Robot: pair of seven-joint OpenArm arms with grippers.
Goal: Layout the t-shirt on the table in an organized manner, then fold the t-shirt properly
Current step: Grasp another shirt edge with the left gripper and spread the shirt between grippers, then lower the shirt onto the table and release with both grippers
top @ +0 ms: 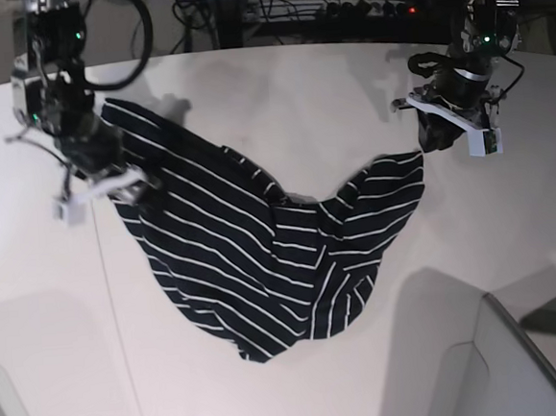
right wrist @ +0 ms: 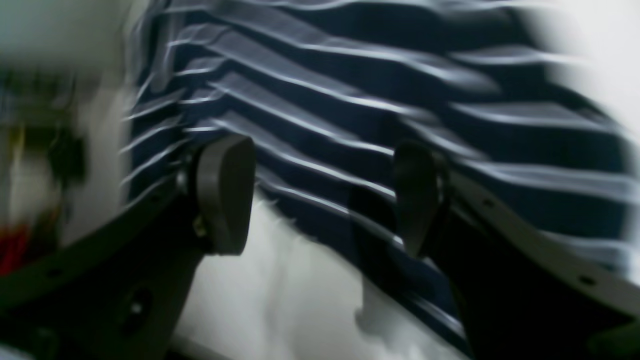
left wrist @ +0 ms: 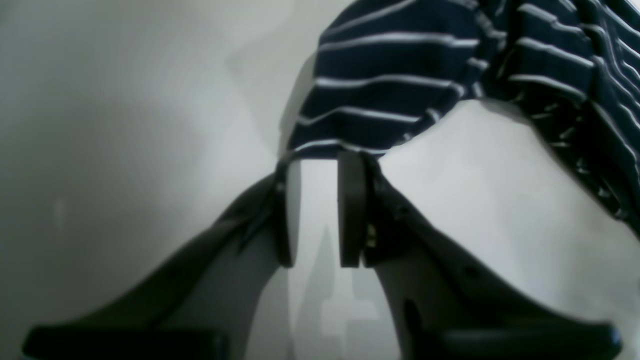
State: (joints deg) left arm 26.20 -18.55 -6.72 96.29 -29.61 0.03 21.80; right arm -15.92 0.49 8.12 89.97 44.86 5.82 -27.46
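Dark fingers of the left gripper (left wrist: 317, 210) stand narrowly parted, their tips at a striped corner of the t-shirt (top: 263, 257), but not nipping it. That t-shirt sprawls rumpled mid-table (top: 282, 131), sagging toward the near edge. At its opposite upper corner the right gripper (right wrist: 320, 195) hangs spread wide over the cloth, nothing between its pads

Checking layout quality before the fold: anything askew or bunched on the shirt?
Yes. The t-shirt sags in a V across the table, with a bunched ridge of folds through its middle, not spread flat. The left gripper is partly open at one corner, not pinching it; the right gripper stands open over the other side, gripping nothing.
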